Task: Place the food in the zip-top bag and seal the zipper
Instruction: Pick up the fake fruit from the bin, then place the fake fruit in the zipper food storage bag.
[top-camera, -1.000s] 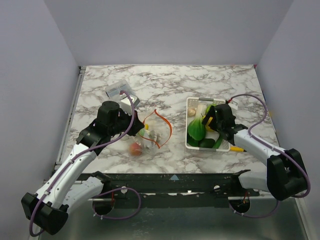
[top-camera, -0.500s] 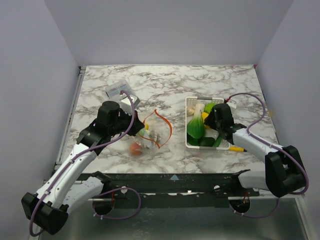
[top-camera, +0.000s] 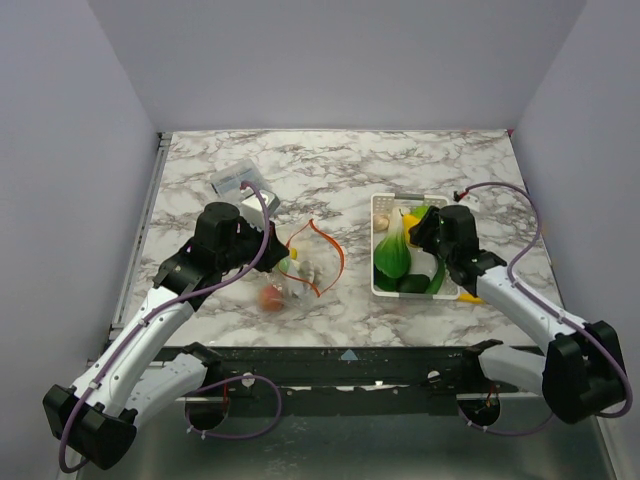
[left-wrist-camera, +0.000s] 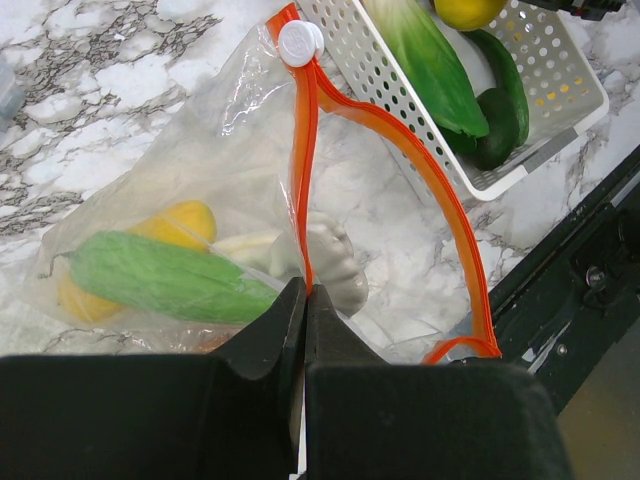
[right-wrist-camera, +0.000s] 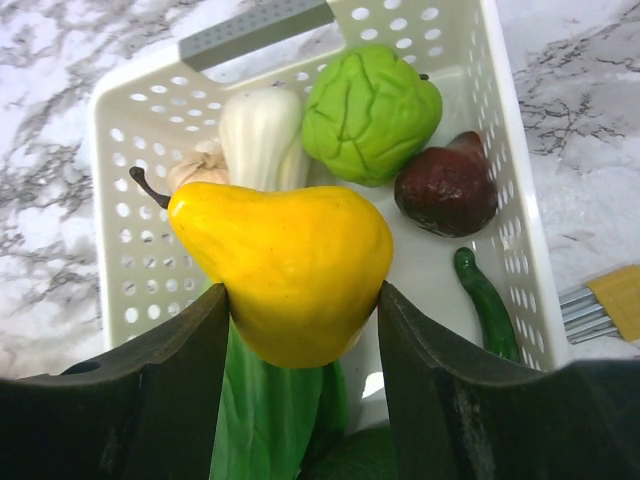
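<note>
- Just now our right gripper has narrowed from wide open onto a yellow pear-shaped plastic toy. Both fingers press its flanks, so we hold it.
- That pear hangs over the white perforated plastic basket, above the crinkled green leafy toy, the dark red toy fruit and the white-stalked green vegetable. Whether it has lifted clear of them we cannot tell.
- Our left gripper has not moved. Its jaws stay pinched shut on the orange-red zipper strip, keeping the mouth of the transparent soft plastic zip-top bag gaping toward the basket.
- Inside the bag lie a long green cucumber toy, a yellow piece and a white mushroom, the same as a second ago.
- We judge the pick done, with the lift under way and the carry leftward to the open mouth still to come. Several foods remain in the basket, so sealing is far off.
</note>
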